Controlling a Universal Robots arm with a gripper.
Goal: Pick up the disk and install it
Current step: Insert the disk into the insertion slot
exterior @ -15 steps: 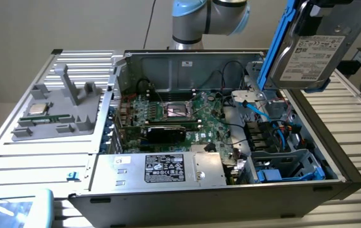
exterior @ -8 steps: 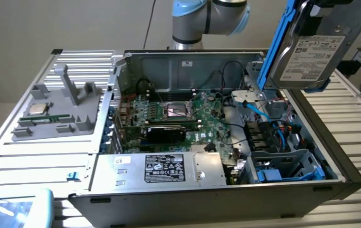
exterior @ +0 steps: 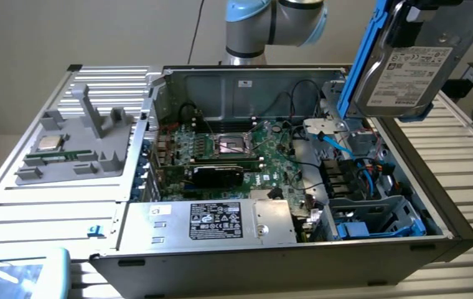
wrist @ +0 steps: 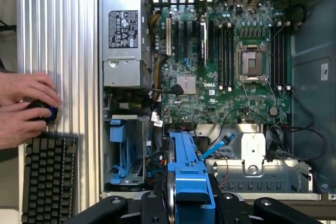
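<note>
The gripper [wrist: 191,211] has its fingers [wrist: 273,207] clamped on the disk [exterior: 409,65], blue carrier and all. It's held up on edge in the air over the open computer case [exterior: 220,81].

Open computer case [exterior: 261,265] on slatted table [exterior: 460,156]

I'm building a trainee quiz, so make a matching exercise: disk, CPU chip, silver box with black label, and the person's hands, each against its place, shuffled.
1 disk
2 CPU chip
3 silver box
4 hands

A on the grey tray outside the case
B on a knob beside the keyboard
C held in the pincer above the case
D inside the case, beside the motherboard

Pairs: 1-C, 2-A, 3-D, 4-B
</note>
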